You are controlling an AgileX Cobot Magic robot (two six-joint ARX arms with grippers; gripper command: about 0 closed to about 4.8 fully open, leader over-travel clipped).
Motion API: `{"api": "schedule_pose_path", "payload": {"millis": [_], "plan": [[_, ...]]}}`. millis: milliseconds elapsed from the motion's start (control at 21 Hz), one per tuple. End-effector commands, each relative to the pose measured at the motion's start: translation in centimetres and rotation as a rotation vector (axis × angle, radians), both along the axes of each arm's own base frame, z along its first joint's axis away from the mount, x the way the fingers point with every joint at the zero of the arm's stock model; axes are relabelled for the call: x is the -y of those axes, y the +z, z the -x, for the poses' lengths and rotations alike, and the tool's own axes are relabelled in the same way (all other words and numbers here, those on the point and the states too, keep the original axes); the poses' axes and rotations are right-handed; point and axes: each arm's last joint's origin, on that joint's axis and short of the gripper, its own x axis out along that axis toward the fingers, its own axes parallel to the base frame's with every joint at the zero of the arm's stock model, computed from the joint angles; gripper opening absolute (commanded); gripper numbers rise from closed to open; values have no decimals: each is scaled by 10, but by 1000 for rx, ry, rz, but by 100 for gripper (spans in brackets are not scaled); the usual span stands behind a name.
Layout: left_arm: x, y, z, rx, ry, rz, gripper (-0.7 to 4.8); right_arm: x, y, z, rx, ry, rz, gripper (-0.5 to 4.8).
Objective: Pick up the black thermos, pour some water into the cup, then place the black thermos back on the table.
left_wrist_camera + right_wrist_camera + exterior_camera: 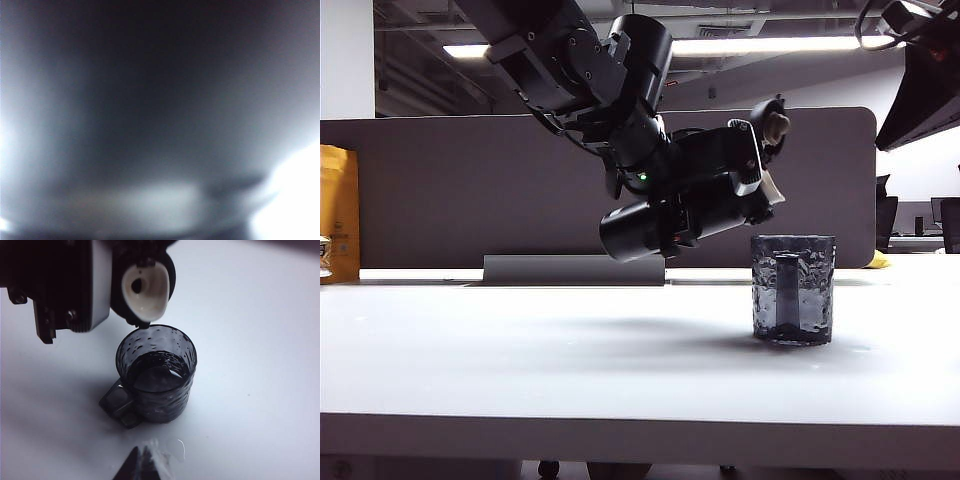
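In the exterior view my left gripper [742, 180] is shut on the black thermos [640, 232] near its top and holds it tilted almost level above the table [520, 350]. The lid is flipped open. The pale spout [145, 290] hangs just over the rim of the cup [157, 375], and no stream shows. The cup [793, 290] stands upright with dark water [154, 379] in it. The left wrist view is only a dark blur. My right gripper [141, 461] is shut and empty, hovering on the cup's handle side, apart from it.
A grey-brown partition [450, 190] runs along the back, with a low grey stand [575, 270] before it. An orange-yellow pack [338, 210] stands at the far left. Part of the right arm [920, 80] hangs at the upper right.
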Motion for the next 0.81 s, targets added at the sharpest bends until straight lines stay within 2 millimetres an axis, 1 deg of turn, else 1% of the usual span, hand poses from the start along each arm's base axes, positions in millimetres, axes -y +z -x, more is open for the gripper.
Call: {"api": "schedule_pose_path", "payload": {"millis": [48,191,334,572,716,811], "plan": [[2,19,-2,168,-42,-44,-6,0,3,0,18,5,0,-1],[4,24,-2,280,-100,-124,-6,0,3,0,21,11,9,-1],[3,24,-3,292,-108,-150,-6,0,1,1,-2,14,15,-2],[5,26,-2,394,-177,-292,-6,1,-6,5,-74,23,48,-2],[6,38,-3,525,-169,-220,-6,1,-6,5,-79,22,50,-2],[8,42,-2,565,-202,-195,-6,0,-7,4,-84,22,52,-2]]}}
